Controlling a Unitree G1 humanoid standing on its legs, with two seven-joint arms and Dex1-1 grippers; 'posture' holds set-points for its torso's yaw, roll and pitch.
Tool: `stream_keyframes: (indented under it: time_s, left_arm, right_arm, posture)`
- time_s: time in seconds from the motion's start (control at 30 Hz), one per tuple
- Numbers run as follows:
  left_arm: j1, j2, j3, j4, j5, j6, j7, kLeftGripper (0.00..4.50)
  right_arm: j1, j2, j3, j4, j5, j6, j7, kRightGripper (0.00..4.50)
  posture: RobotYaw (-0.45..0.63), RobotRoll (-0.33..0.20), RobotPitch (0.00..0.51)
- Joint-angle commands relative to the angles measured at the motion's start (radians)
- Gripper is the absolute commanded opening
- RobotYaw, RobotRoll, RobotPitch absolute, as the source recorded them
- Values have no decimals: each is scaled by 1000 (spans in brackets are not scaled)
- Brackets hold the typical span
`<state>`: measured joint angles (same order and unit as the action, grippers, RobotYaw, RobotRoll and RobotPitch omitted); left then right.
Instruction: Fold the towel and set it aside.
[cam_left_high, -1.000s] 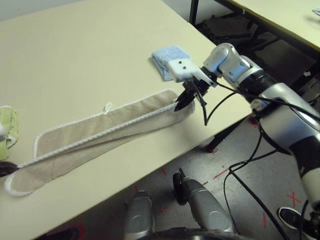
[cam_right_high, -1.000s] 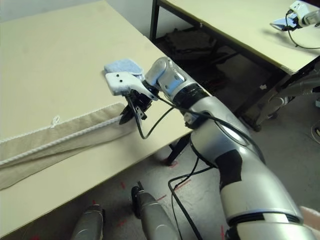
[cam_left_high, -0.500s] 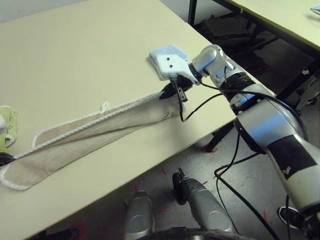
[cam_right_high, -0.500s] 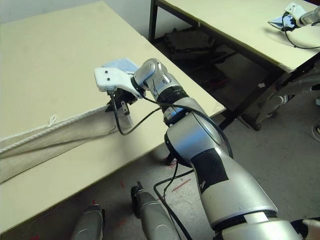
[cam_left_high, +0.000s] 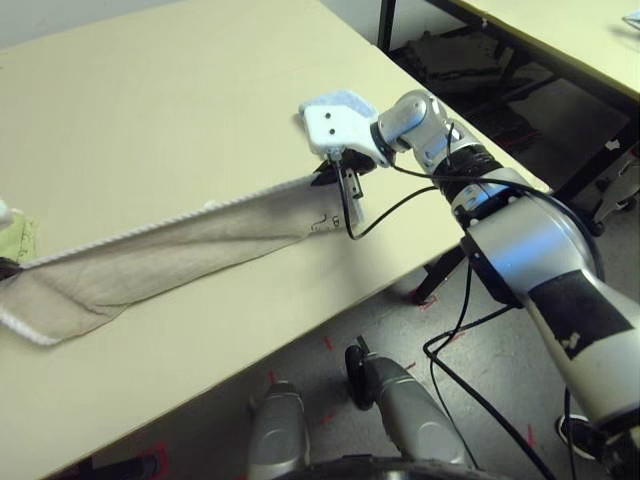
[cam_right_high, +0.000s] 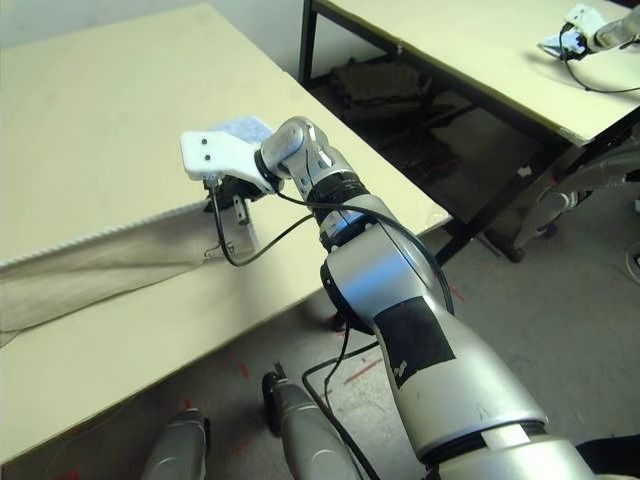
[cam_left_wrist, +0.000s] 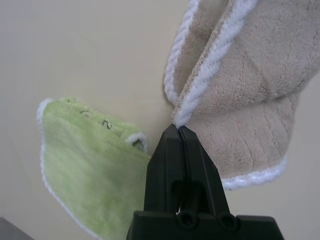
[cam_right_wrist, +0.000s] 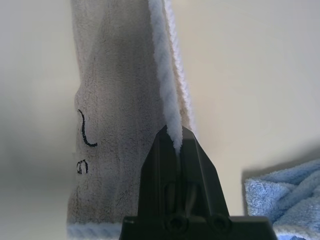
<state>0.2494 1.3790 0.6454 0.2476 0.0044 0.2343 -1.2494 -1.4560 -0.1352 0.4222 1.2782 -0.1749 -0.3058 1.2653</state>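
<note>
Both sets of jaws are clenching on the towel (cam_left_high: 170, 250): the right gripper (cam_right_wrist: 174, 137) is pinching the white corded hem at one end, and the left gripper (cam_left_wrist: 178, 131) is pinching the hem at the other end, with the fabric bunching just past its tips. The towel is stretching in a long narrow band along the near edge of the tabletop (cam_left_high: 180, 90), already doubled lengthwise, its right end lifted off the surface and its left end short of the tabletop's left edge. A small black mark is showing near the right end. A green cloth (cam_left_wrist: 90, 165) is lying right beside the left end of the towel, and a blue cloth (cam_right_wrist: 280, 200) is sitting close to the right gripper, toward the tabletop's right edge. By the look of it, the fold is at the stage of pulling the band taut between the two arms. The next move probably calls for carrying one end over to meet the other while keeping both pinches firm, and steering the towel clear of both small cloths.
</note>
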Motion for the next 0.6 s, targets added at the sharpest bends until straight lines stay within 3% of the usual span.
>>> stream_keyframes:
  time_s: [0.03,0.3,0.37,0.4,0.43,0.6]
  left_arm:
    - [-5,-3,-32,38,18,-22,17,0]
    - [-58,0,-81,93,28,-92,75,0]
    - [-82,3,-103,114,32,-108,98,430]
    - [-92,5,-112,123,30,-109,101,646]
    - [-102,7,-122,131,28,-112,105,897]
    - [-141,11,-150,158,35,-141,128,2638]
  right_arm:
    - [-4,7,-14,12,-36,-9,-21,38]
    - [-2,13,-24,19,-81,-11,-62,38]
    - [-1,14,-24,19,-92,-12,-78,0]
    - [0,15,-25,20,-96,-9,-83,498]
    - [-1,16,-27,21,-99,-7,-89,692]
    - [-5,20,-32,23,-106,-3,-106,2559]
  posture:
    - [11,0,224]
    - [9,0,226]
    - [7,0,226]
    - [7,0,226]
    - [6,0,227]
    - [3,0,229]
